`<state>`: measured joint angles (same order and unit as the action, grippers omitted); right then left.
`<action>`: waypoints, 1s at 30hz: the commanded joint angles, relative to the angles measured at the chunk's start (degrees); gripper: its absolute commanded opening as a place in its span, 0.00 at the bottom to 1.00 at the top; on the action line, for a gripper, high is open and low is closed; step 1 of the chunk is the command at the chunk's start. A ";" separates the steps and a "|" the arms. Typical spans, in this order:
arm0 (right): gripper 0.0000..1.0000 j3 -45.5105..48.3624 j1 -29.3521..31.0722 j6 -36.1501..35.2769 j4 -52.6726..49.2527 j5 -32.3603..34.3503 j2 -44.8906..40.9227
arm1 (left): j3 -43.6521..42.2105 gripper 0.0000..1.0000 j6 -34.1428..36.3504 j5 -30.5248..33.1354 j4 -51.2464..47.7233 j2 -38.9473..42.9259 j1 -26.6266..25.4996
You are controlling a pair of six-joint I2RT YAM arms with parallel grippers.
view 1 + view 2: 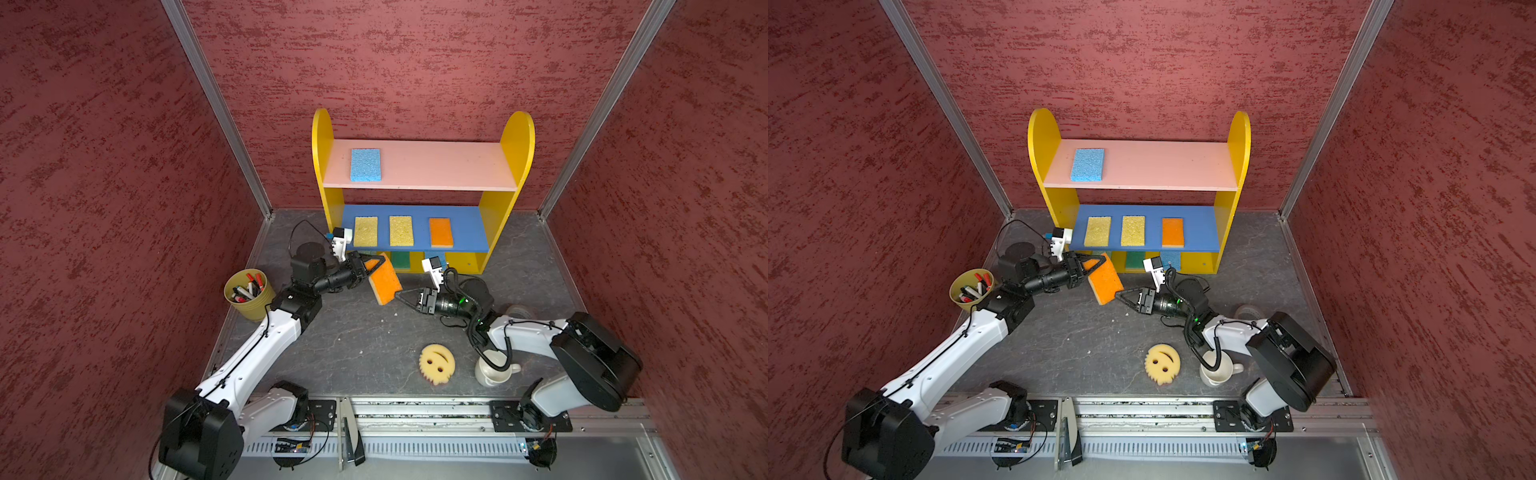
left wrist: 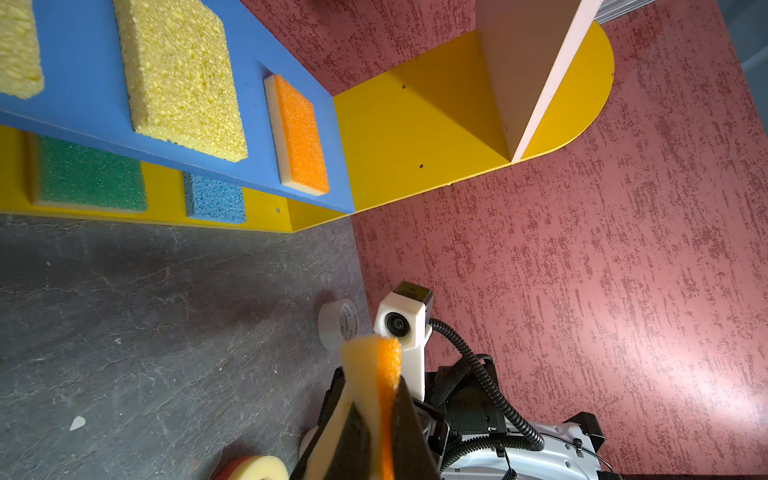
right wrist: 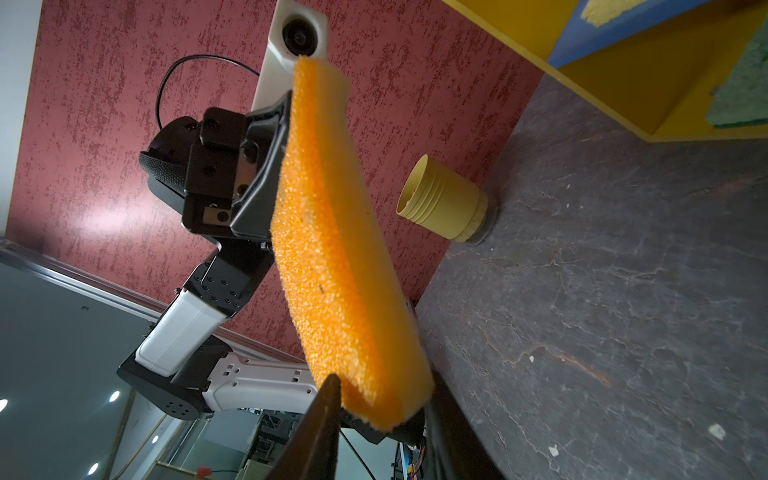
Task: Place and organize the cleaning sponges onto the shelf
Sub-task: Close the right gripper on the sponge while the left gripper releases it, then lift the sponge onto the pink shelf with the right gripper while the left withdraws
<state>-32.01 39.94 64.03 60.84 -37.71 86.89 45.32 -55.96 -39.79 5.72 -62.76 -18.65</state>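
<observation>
An orange-faced sponge (image 1: 386, 282) hangs tilted in front of the shelf (image 1: 436, 166), off the floor. My left gripper (image 1: 379, 266) is shut on its upper end, squeezing it thin in the left wrist view (image 2: 380, 419). My right gripper (image 3: 382, 399) is closing on the lower end, a finger by each face. On the pink board lies a blue sponge (image 1: 365, 164). The blue board carries two yellow sponges (image 1: 365, 231) (image 1: 401, 230) and an orange one (image 1: 441, 232). On the base lie a green sponge (image 2: 89, 176) and a blue one (image 2: 216, 199). A round smiley sponge (image 1: 435, 363) lies on the floor.
A yellow cup of markers (image 1: 249, 293) stands by the left arm. A white mug (image 1: 492, 370) sits under the right arm, with a tape roll (image 1: 517, 309) behind it. Red walls close in on three sides.
</observation>
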 commanded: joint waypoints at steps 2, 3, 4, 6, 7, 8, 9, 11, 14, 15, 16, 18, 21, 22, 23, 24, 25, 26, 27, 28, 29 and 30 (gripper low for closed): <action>0.28 -2.07 -0.27 0.14 1.65 0.05 -1.50 | -0.53 0.07 -0.29 -1.52 2.02 -0.69 0.37; 0.26 -2.09 -0.25 -0.18 1.16 0.22 -1.70 | -0.50 0.07 -0.32 -1.57 2.10 -0.79 0.35; 0.23 -2.18 -0.29 -0.71 0.43 0.48 -2.01 | -0.59 0.07 -0.34 -1.61 2.26 -0.95 0.37; 0.14 -2.27 -0.24 -2.01 -1.91 1.24 -2.79 | -0.63 0.09 -0.35 -1.82 2.28 -1.12 0.30; 0.10 -2.20 -0.30 -2.78 -3.11 1.75 -3.29 | -0.50 0.12 -0.32 -1.87 2.41 -1.16 0.30; 0.07 -2.10 -0.27 -3.51 -4.27 2.38 -3.31 | -0.48 0.17 -0.26 -1.96 2.47 -1.06 0.35; 0.04 -2.01 -0.26 -4.20 -5.31 2.89 -5.24 | -0.44 0.22 -0.20 -1.88 2.46 -0.97 0.30; 0.00 -2.31 -0.25 -5.88 -8.37 3.80 -7.14 | -0.09 0.25 0.31 -1.69 2.22 -0.57 0.44; 0.00 -3.28 -0.25 -8.77 -14.24 5.46 -10.02 | 0.68 0.25 1.09 -1.22 1.38 0.15 0.43; 0.00 -3.60 -0.20 -9.58 -15.91 6.08 -10.88 | 0.99 0.30 1.34 -0.88 1.00 0.42 0.46; 0.00 -3.91 -0.26 -10.28 -17.67 6.73 -11.83 | 1.29 0.43 1.58 -0.37 0.44 0.73 0.46; 0.00 -4.65 -0.25 -11.43 -20.58 7.94 -13.32 | 1.63 0.73 2.12 0.60 -0.63 1.54 0.80; 0.00 -6.48 -0.23 -12.48 -24.33 9.96 -15.20 | 1.97 0.82 3.64 2.45 -2.73 4.15 1.61; 0.00 -7.45 -0.24 -12.96 -25.86 10.76 -15.64 | 1.73 0.84 4.38 3.94 -3.52 5.98 1.96; 0.00 -8.35 -0.27 -13.34 -27.38 11.51 -16.00 | 1.68 0.84 5.26 5.53 -4.63 7.63 2.14; 0.00 -9.57 -0.23 -13.87 -29.36 12.62 -16.34 | 1.77 0.85 6.61 7.82 -6.66 9.86 2.34; 0.00 -10.84 -0.25 -14.53 -31.51 14.01 -16.55 | 2.07 0.86 8.19 10.36 -9.15 12.16 2.40; 0.00 -12.02 -0.27 -15.10 -33.38 15.24 -16.74 | 2.32 0.87 9.56 12.64 -11.34 14.08 2.40; 0.00 -13.63 -0.27 -15.85 -35.79 16.78 -16.93 | 2.70 0.88 10.90 14.88 -13.67 16.15 2.48; 0.00 -15.51 -0.25 -16.92 -38.30 18.38 -17.01 | 2.97 0.89 12.19 16.89 -15.87 18.10 2.50; 0.00 -17.23 -0.33 -17.82 -40.53 19.73 -17.02 | 3.24 0.90 13.28 18.37 -17.61 19.61 2.57; 0.00 -19.63 -0.37 -18.84 -43.31 21.43 -17.02 | 3.40 0.91 14.34 19.92 -19.51 21.01 2.62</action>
<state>-46.78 39.90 49.01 26.13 -23.03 71.24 47.16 -47.13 -27.00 -6.63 -44.71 -16.38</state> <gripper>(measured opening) 0.057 0.903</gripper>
